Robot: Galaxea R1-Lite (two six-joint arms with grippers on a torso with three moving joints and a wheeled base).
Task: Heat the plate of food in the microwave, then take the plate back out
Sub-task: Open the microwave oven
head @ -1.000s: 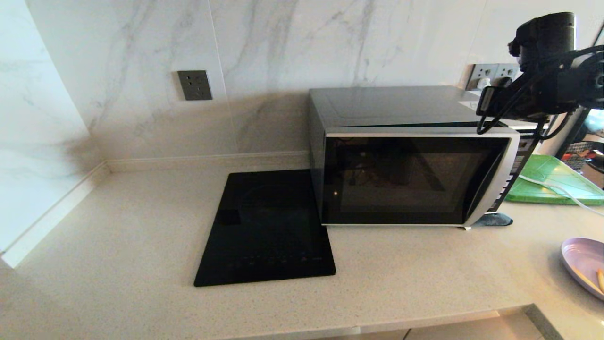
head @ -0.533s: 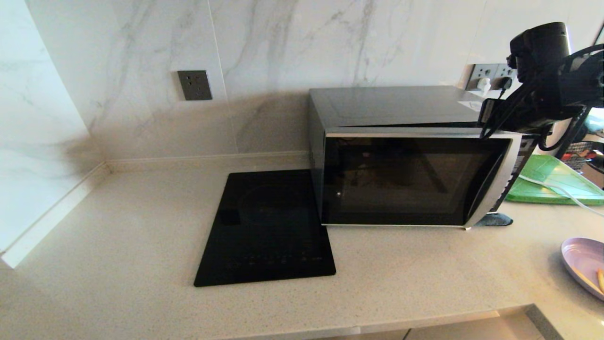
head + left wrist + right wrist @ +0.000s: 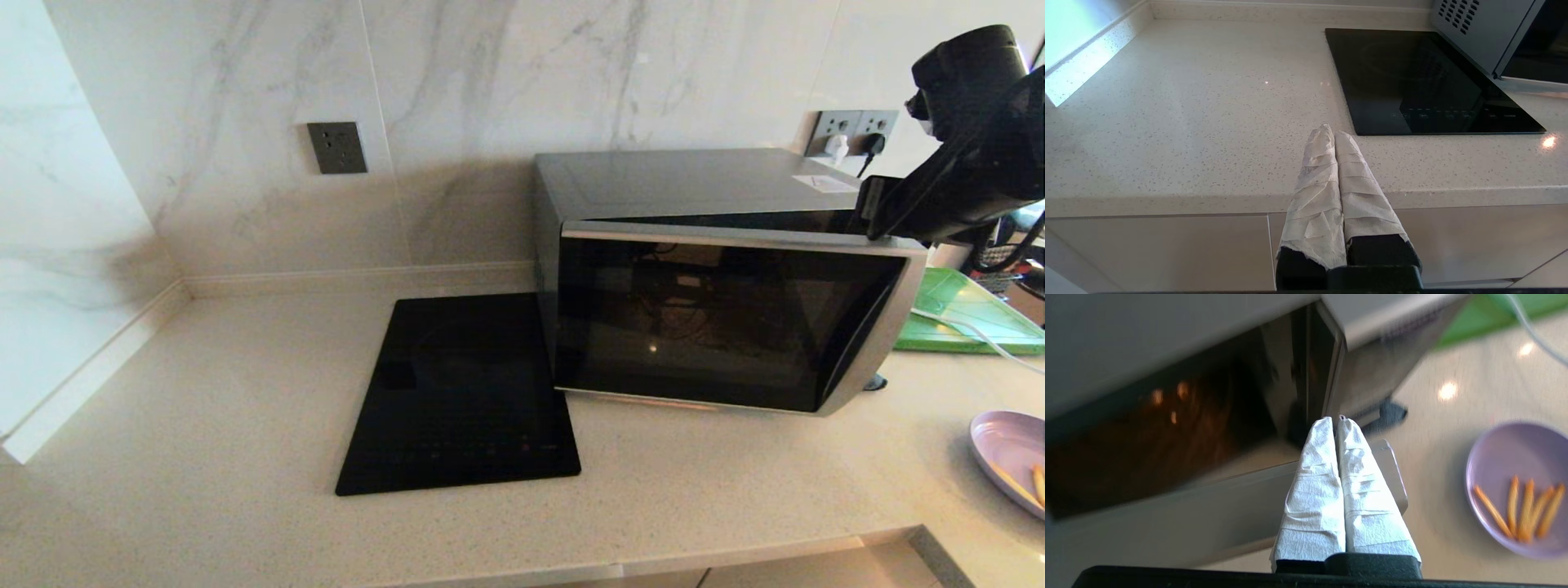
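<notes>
Microwave point(image 3: 718, 278) stood on the bench point(image 3: 245, 392), door ajar; the right pincer point(image 3: 1337, 420), fingers pressed together, was at its handle edge; the plate of food point(image 3: 1519, 490) lay nearby; the left pincer point(image 3: 1331, 132) was closed, parked

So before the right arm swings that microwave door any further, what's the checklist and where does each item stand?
1. Microwave door started: ok, its handle side stands out from the body, partly open.
2. Right gripper shut, at the door's top corner: ok. Whether it bears on the door: cannot tell.
3. Door's swing path over the countertop: ok, nothing lies in front of it.
4. Plate of food clear of the door: ok, it sits on the countertop off to the right, fries on it.
5. Cavity free for the plate: cannot tell, too dark.
6. Left gripper parked: ok, shut, at the counter's front edge.
</notes>
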